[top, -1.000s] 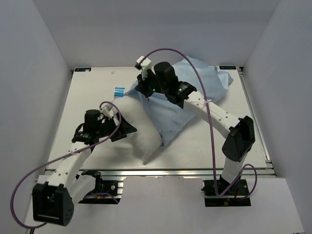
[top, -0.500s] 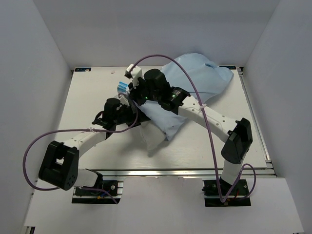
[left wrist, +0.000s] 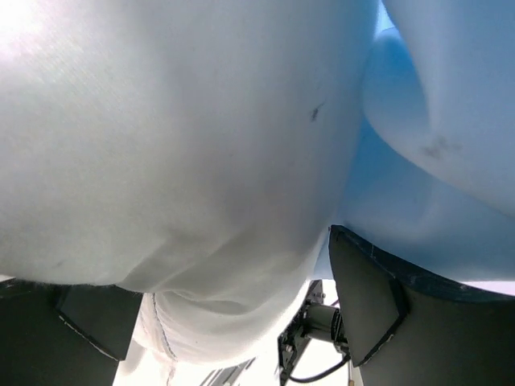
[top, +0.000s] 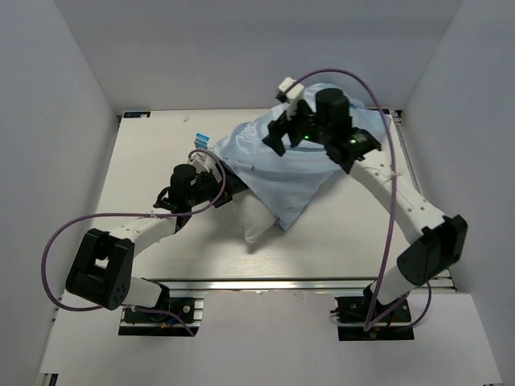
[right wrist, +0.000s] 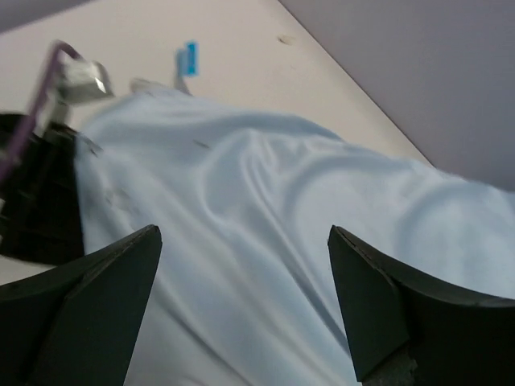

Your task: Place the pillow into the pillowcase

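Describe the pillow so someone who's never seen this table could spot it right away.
Start at the table and find the big light blue pillowcase spread across its middle. The pillow is the plump white corner poking out from the pillowcase's near edge, beside the left end effector. It is white and puffy; the pillowcase is blue and thin.

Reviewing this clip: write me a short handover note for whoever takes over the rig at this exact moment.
Left gripper: open by the pillow, at the mouth of the pillowcase.
Right gripper: open, holding nothing, hovering over the far part of the pillowcase.
Things: the pillowcase lies draped over most of the pillow; only the pillow's near end sticks out toward the front of the table. A small blue item lies beyond the left gripper.
Done: pillow largely covered.
Left: work the exposed end in and pull the case's opening over it. Whether the far end is seated in the case cannot be told.
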